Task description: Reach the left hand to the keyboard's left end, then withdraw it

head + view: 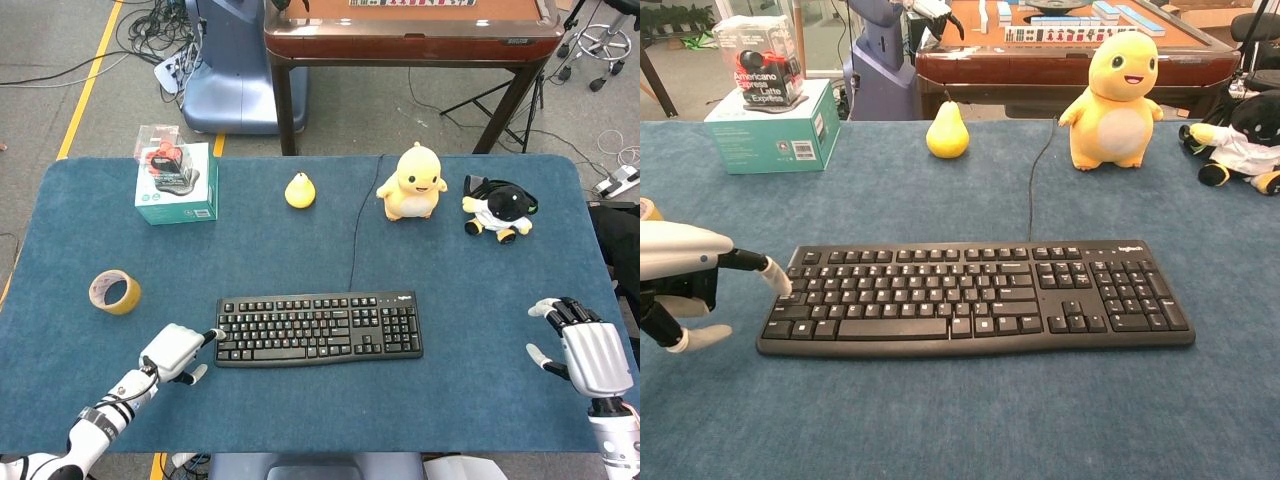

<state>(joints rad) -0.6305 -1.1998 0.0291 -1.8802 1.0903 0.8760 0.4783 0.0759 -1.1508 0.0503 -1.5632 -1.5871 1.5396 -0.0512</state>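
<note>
A black keyboard (pixel 318 328) (pixel 978 295) lies flat in the middle of the blue table, its cable running to the far edge. My left hand (pixel 174 351) (pixel 685 278) sits low at the keyboard's left end, holding nothing, with one finger stretched out so its white tip (pixel 777 279) touches the keyboard's left edge. My right hand (pixel 590 352) hovers at the table's right edge, fingers spread and empty, far from the keyboard; the chest view does not show it.
A tape roll (pixel 114 292) lies left of the keyboard. A teal box (pixel 178 183) (pixel 775 126) stands at the back left. Along the back sit a yellow pear (pixel 300 190) (pixel 947 131), a yellow plush (pixel 412 182) (pixel 1118 88) and a black-and-white plush (pixel 500 210) (pixel 1243 130).
</note>
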